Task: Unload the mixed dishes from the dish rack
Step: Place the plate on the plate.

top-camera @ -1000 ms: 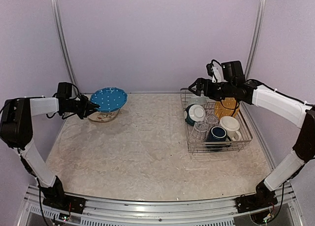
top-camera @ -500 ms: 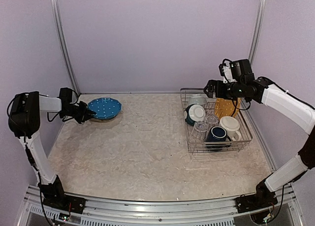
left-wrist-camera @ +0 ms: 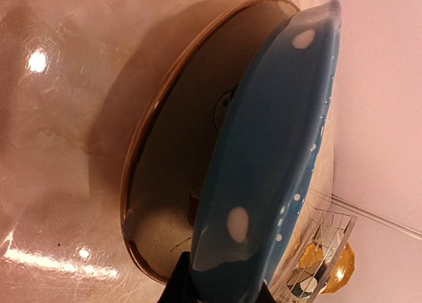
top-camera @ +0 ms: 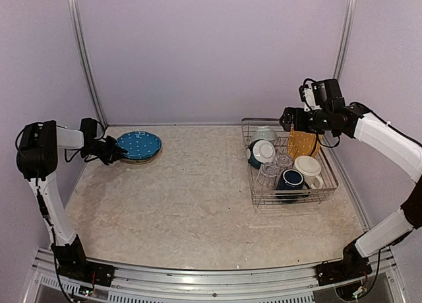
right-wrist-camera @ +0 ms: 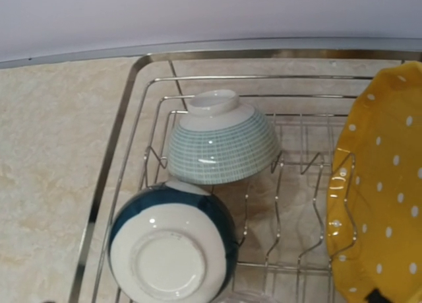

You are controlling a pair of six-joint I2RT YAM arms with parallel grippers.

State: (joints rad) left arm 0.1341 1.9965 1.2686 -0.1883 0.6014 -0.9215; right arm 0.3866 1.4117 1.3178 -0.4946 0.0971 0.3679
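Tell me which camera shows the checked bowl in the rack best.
Right wrist. The checked bowl is whole and close there, with its grid pattern clear, inside the rack. The top view shows it only as a small pale shape at the rack's far end. In the left wrist view the rack is tiny and the bowl can't be made out.

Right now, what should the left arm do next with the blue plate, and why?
Probably ease the left gripper down a touch: the blue plate touches the beige plate at its far edge, but its pinched near edge sits raised.
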